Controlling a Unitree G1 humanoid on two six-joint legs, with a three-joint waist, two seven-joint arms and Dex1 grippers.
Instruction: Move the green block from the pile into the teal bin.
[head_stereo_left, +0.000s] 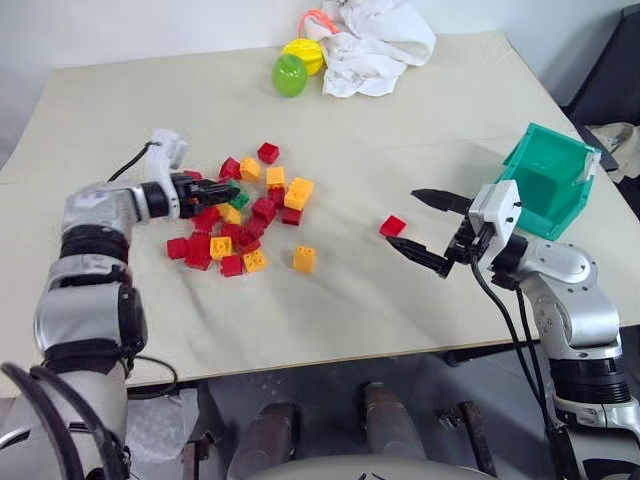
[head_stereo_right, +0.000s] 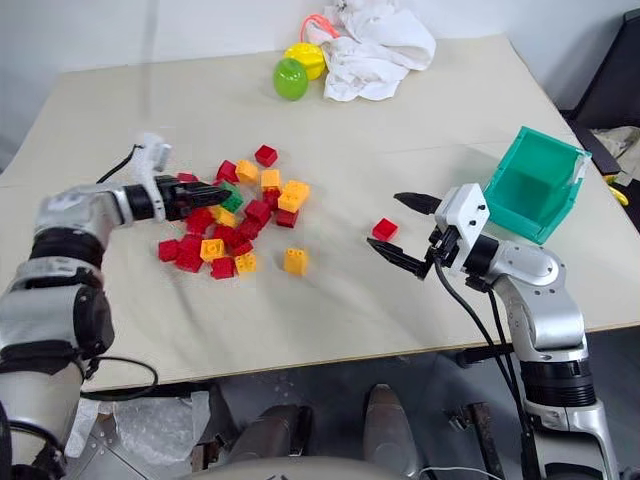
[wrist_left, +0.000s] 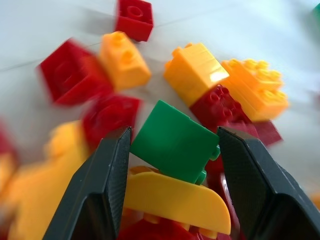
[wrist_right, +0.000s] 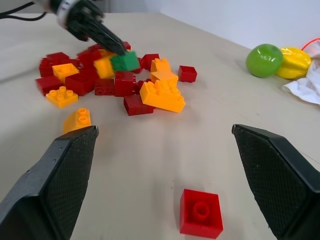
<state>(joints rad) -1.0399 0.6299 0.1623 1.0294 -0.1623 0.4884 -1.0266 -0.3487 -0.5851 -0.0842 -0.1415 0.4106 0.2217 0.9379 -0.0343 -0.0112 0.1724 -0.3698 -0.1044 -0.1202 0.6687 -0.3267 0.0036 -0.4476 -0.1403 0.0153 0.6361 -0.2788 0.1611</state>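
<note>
The left arm reaches forward over the beige table (head_stereo_left: 400, 300), its left gripper (head_stereo_left: 222, 190) pointing slightly down into the pile of small red and yellow-orange studded plastic bricks (head_stereo_left: 245, 215). Its two black fingers (wrist_left: 100, 190) are partly closed around the small dark-green plastic brick (wrist_left: 175, 140): one finger touches a smooth side of it, while at the other finger I cannot tell if there is contact. The green brick is tilted and sits on top of the pile, above a yellow rounded piece (wrist_left: 175, 200).

The right arm is bent, with the right gripper (head_stereo_left: 432, 228) level, wide open and empty. A single red brick (wrist_right: 201, 212) lies on the table between and ahead of its fingers.

The teal plastic bin with boxy walls (head_stereo_left: 555, 180) stands near the right wrist; nothing is visible inside it.

At the far edge are a shiny lime-green egg (head_stereo_left: 289, 75), a yellow egg (head_stereo_left: 305, 54) and a crumpled white cloth (head_stereo_left: 375, 45).
</note>
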